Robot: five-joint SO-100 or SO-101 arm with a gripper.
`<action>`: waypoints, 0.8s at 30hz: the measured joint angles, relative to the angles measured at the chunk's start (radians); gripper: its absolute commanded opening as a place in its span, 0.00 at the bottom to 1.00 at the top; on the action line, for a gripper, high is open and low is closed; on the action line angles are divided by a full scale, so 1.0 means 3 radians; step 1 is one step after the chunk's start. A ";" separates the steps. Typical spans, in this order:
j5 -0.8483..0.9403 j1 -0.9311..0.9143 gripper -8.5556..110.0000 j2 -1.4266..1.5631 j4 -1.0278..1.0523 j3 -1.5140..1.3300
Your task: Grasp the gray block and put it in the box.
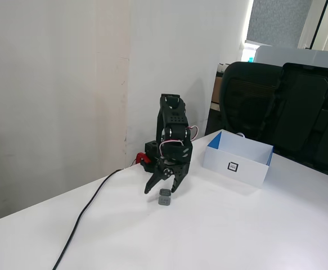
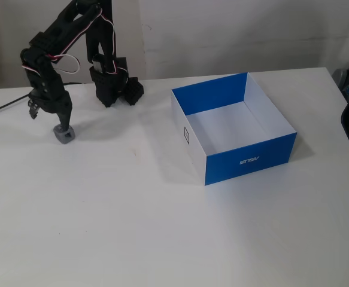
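Observation:
The gray block [image 1: 165, 197] is a tiny cube on the white table, also seen at the left in the other fixed view [image 2: 64, 134]. My gripper [image 1: 164, 190] is open and points down, with the block just below and between its fingertips. In the other fixed view my gripper [image 2: 49, 119] has one finger right at the block's top. I cannot tell if it touches. The box [image 1: 248, 170] stands to the right of the arm, white-sided with a square tag. From the other side, the box [image 2: 249, 160] shows blue walls and is empty.
A black cable [image 1: 88, 208] runs from the arm's base [image 2: 111, 84] toward the table's left edge. Black chairs [image 1: 282, 112] stand behind the box. A pale wall is close behind the arm.

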State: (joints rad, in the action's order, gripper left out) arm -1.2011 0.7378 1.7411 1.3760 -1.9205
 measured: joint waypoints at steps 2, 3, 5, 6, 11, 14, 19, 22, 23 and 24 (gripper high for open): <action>-0.0015 0.0005 0.42 -0.0066 -0.0031 0.0031; -0.0015 0.0015 0.43 -0.0097 -0.0041 0.0036; -0.0026 0.0015 0.43 -0.0138 -0.0061 0.0041; -0.0036 -0.0015 0.43 -0.0153 -0.0072 0.0041; -0.0041 -0.0010 0.43 -0.0184 -0.0138 0.0041; -0.0041 -0.0010 0.43 -0.0220 -0.0164 0.0041; -0.0041 -0.0036 0.44 -0.0251 -0.0225 0.0041; -0.0041 -0.0051 0.44 -0.0291 -0.0235 0.0041; -0.0041 -0.0051 0.44 -0.0297 -0.0240 0.0041; -0.0041 -0.0051 0.44 -0.0297 -0.0245 0.0041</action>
State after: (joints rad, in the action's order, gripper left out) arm -1.2134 0.7225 1.6521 1.3023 -1.9083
